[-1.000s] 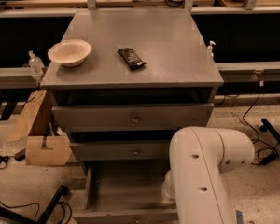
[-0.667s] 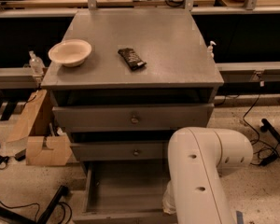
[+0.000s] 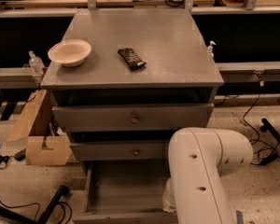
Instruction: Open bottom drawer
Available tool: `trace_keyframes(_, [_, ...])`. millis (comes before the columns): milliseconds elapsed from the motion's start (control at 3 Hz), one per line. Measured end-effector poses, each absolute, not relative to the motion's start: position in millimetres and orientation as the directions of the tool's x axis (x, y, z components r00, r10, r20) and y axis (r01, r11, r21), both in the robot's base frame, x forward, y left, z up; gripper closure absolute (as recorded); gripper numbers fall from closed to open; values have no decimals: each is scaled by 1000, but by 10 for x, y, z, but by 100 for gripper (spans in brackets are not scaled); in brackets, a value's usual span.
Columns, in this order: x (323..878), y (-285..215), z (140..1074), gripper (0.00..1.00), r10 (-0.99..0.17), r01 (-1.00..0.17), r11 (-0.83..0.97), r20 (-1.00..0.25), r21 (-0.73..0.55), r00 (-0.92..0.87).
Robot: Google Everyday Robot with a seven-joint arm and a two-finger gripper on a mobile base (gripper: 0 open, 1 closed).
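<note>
1. Gripper point(image 3: 169, 200): you see only a pale part of it, low at the near right, tucked behind the white arm link point(image 3: 205, 176). You cannot tell whether it is released or clenched.
2. Bottom drawer point(image 3: 123, 185): pulled out toward the near side, grey tray exposed. The gripper sits at the tray's near right corner; you cannot tell whether the two touch. The drawer runs left and far from there, under the other two drawers.
3. Middle drawer point(image 3: 119, 150): pushed in, just above the tray, small centre knob showing.
4. Top drawer point(image 3: 130, 118): pushed in, taller front, centre knob showing.
5. Cabinet top point(image 3: 168, 55): grey and flat. It carries a pale bowl point(image 3: 69, 52) at the left and a dark wrapped bar point(image 3: 131, 59) near the middle, the two apart.
6. Cardboard box point(image 3: 42, 148): on the floor left of the cabinet.
7. Cables point(image 3: 259, 143): on the floor at the right.
</note>
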State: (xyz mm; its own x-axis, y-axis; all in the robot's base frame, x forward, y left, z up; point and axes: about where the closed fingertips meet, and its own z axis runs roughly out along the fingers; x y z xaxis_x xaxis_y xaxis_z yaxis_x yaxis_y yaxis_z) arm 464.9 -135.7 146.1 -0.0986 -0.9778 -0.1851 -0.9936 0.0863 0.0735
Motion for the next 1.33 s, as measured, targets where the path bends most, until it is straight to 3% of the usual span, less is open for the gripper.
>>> trace_keyframes(1333, [4691,-1342,1455,7,-978,-993,86,-185,75,-99])
